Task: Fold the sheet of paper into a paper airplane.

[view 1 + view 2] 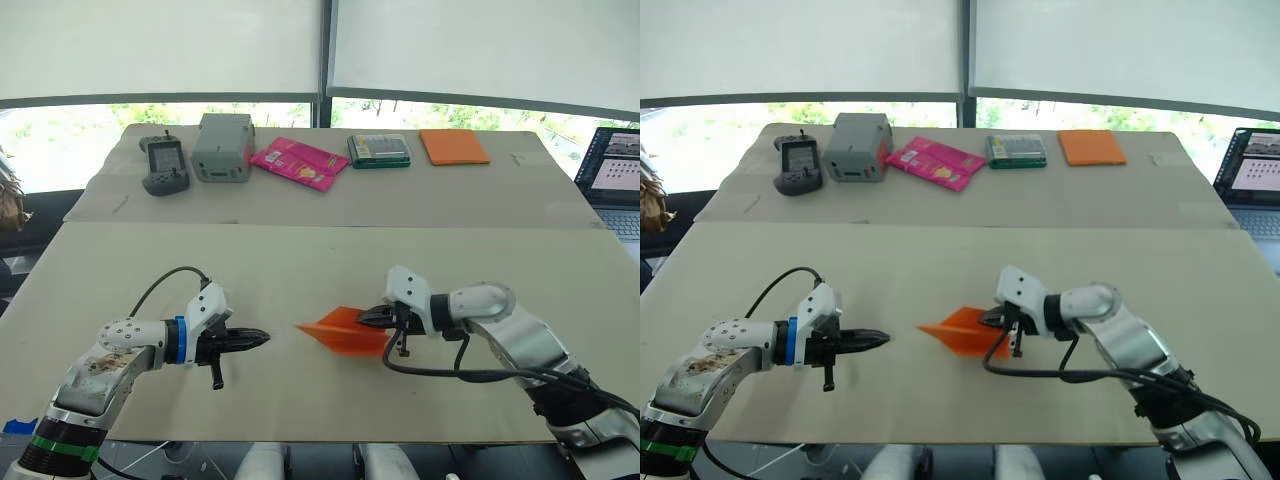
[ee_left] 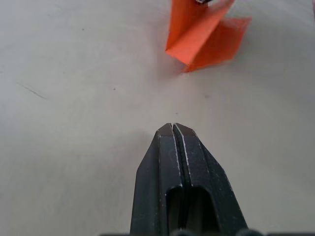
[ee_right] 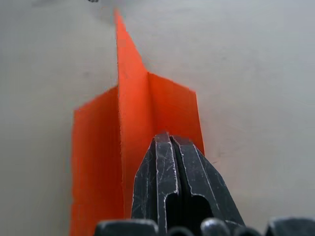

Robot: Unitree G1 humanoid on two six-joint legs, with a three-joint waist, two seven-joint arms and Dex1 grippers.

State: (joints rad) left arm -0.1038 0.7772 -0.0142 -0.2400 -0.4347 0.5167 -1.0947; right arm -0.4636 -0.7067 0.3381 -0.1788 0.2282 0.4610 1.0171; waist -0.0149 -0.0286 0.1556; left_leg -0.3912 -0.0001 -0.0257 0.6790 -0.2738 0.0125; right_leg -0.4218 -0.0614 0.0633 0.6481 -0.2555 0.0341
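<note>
Beige tabletop (image 1: 300, 270) is stretching out under bright windows, with a remote (image 1: 165, 165), a grey box (image 1: 222, 147), a pink packet (image 1: 298, 163) and an orange pad (image 1: 454, 146) sitting along the far side. From the head camera, the right gripper (image 1: 368, 317) is shut over the rear of the paper airplane (image 1: 340, 331) mid-table, nose pointing at the left gripper (image 1: 262, 338), which is hovering nearby. Left wrist view: its fingers (image 2: 174, 162) are pressing together on nothing. Right wrist view: fingers (image 3: 172, 182) are shut beside the airplane's upright fold.
</note>
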